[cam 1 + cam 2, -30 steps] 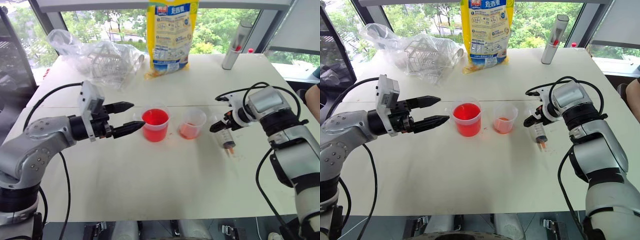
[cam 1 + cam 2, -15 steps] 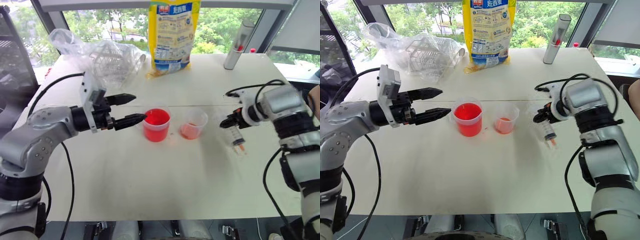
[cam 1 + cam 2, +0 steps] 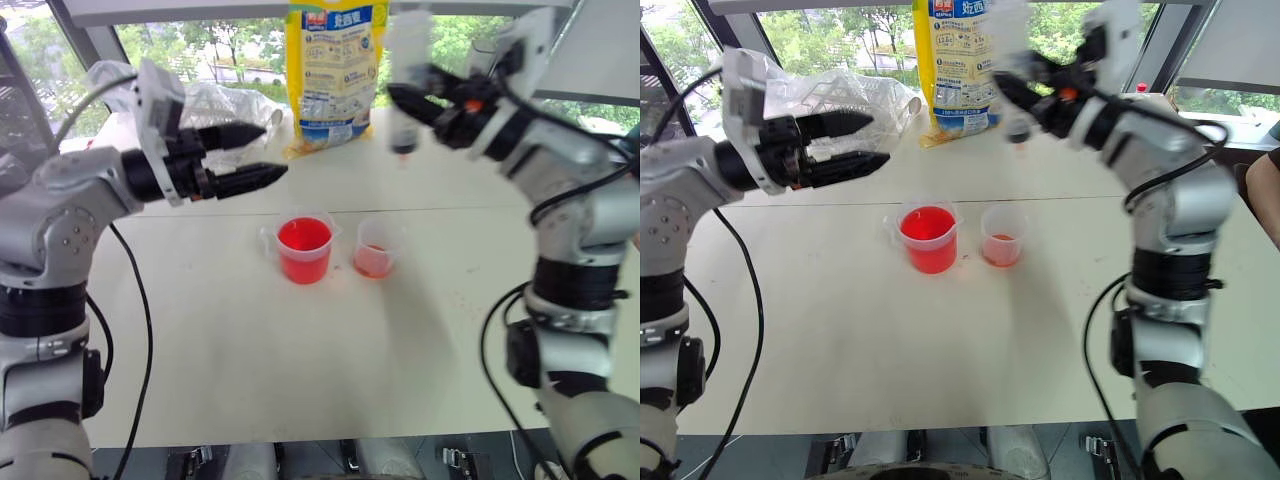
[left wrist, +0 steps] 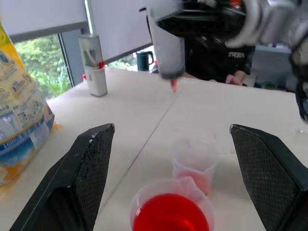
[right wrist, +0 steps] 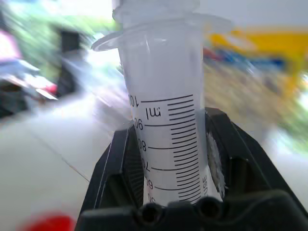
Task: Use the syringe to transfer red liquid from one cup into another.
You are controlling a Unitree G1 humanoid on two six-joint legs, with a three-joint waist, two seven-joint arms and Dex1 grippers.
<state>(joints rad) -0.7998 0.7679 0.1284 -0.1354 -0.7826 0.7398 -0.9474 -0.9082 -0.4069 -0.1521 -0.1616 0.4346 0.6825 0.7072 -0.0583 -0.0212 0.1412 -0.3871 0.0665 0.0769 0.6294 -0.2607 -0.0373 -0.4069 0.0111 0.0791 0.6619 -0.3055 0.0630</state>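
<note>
The larger handled cup (image 3: pixel 304 250), holding red liquid (image 3: pixel 304 236), stands mid-table. The smaller cup (image 3: pixel 378 248) is just to its right, with a little red liquid at the bottom. My right gripper (image 3: pixel 418 100) is shut on the syringe (image 3: pixel 405 70), which it holds upright high above the table and behind the cups, orange tip (image 4: pixel 173 85) pointing down. In the right wrist view its fingers (image 5: pixel 120 163) clamp the graduated barrel (image 5: pixel 163 134). My left gripper (image 3: pixel 272 150) hangs open and empty in the air, left of and above the larger cup.
A yellow bag (image 3: pixel 340 70) and a clear plastic bag holding a rack (image 3: pixel 215 100) stand at the table's far edge. A grey cylinder (image 4: pixel 94 65) is at the far right. A person in dark clothing (image 4: pixel 226 53) sits beyond the right edge. White table (image 3: pixel 300 380).
My right gripper has closed on the syringe and swung it off the table, up and to the left, turning it upright. My left gripper has risen, still open.
</note>
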